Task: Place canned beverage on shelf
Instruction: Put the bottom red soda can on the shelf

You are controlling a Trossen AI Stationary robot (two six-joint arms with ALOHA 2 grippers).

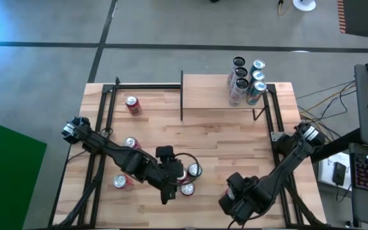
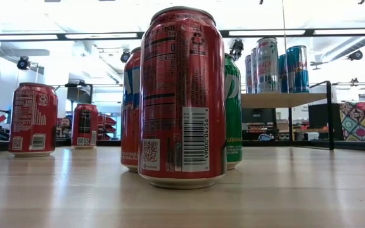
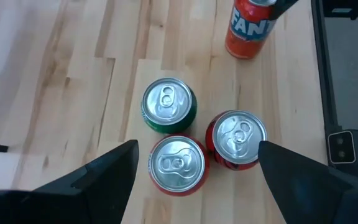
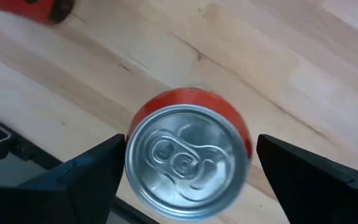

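The shelf (image 1: 213, 92) is a light-wood board on black uprights at the table's far side, with several cans (image 1: 246, 80) standing at its right end; it also shows in the low view (image 2: 284, 99). My left gripper (image 3: 197, 149) is open above a cluster of three upright cans near the table's near edge: a green one (image 3: 169, 104) and two red ones (image 3: 178, 165) (image 3: 238, 138). My right gripper (image 4: 190, 146) is open at the near right, its fingers on either side of an upright red can (image 4: 188, 158). In the high view the gripper (image 1: 236, 203) hides part of that can. My right gripper comes from above, pointing down, with one finger (image 4: 98, 171) on each side of the red can's top rim (image 4: 135, 146). The can stands upright on the table. I cannot tell whether the fingers touch it.
The red can (image 3: 248, 28) at my right gripper stands to the right of the cluster. More red cans stand on the table's left half (image 1: 133, 104) (image 1: 130, 143) (image 1: 121, 182). A black frame (image 1: 107, 108) runs along the table's sides. The table's middle (image 1: 222, 140) is bare wood.
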